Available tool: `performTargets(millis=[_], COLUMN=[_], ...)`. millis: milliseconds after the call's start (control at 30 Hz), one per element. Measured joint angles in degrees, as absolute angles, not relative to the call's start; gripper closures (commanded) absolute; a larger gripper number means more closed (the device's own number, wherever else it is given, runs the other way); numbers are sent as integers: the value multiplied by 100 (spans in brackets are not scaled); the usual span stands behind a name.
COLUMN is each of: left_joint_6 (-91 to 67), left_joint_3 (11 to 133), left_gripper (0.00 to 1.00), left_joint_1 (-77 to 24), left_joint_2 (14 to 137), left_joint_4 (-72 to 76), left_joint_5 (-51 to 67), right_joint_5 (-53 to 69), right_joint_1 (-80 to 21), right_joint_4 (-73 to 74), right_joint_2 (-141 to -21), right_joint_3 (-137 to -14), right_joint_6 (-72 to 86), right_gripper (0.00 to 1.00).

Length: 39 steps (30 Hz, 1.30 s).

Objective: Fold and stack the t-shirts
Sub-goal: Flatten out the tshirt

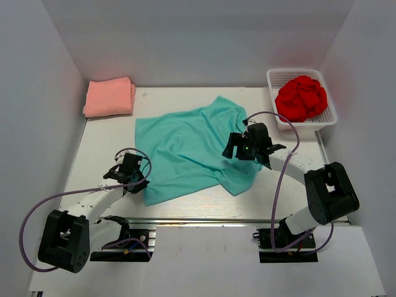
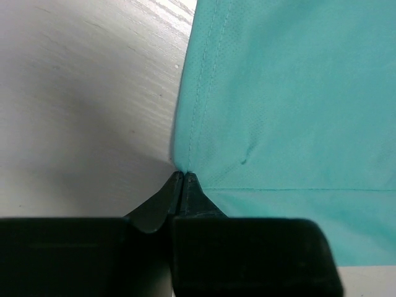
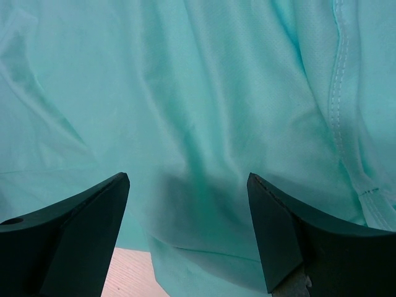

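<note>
The teal t-shirt (image 1: pixel 192 148) lies spread on the table's middle. My left gripper (image 1: pixel 137 180) is shut on its near left corner; in the left wrist view the closed tips (image 2: pixel 184 176) pinch the hem of the teal cloth (image 2: pixel 291 99). My right gripper (image 1: pixel 242 148) is open just above the shirt's right part; its fingers (image 3: pixel 93 216) stand wide apart over teal cloth (image 3: pixel 198 124), holding nothing. The salmon-pink t-shirt (image 1: pixel 110 97) lies folded at the far left. The red t-shirt (image 1: pixel 301 98) is bunched in the basket.
A white mesh basket (image 1: pixel 276 79) stands at the far right and holds the red shirt. White walls close in the table on the left, back and right. A metal rail (image 1: pixel 204 221) runs along the near edge.
</note>
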<state>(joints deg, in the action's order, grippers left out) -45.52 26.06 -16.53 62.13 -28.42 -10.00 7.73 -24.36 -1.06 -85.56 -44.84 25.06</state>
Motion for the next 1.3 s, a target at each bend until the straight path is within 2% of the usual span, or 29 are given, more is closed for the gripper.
performTargets(millis=[567, 833, 1067, 1233, 1300], left_joint_6=[-3564, -3072, -2786, -2718, -2698], left_joint_3=[3994, 4097, 4029, 3913, 3872], left_gripper=[100, 100, 100, 100, 100], left_joint_1=[-1643, -1647, -1653, -1660, -1660], left_joint_2=[5708, 5299, 4412, 4303, 4320], left_joint_4=[-3446, -3444, -3087, -2921, -2912], left_joint_5=[-580, -250, -60, -38, -32], right_joint_5=[670, 342, -541, -1470, -1804], right_joint_1=[-2436, -2434, -2434, -2362, -2294], right_joint_4=[-99, 75, 1007, 1745, 1938], right_joint_2=[-8600, -8600, -8482, -8097, -7992], right_joint_3=[-4484, -4484, -4615, -4648, -4648], right_joint_6=[2508, 2504, 2506, 2578, 2661], right_gripper=[18, 18, 16, 15, 18])
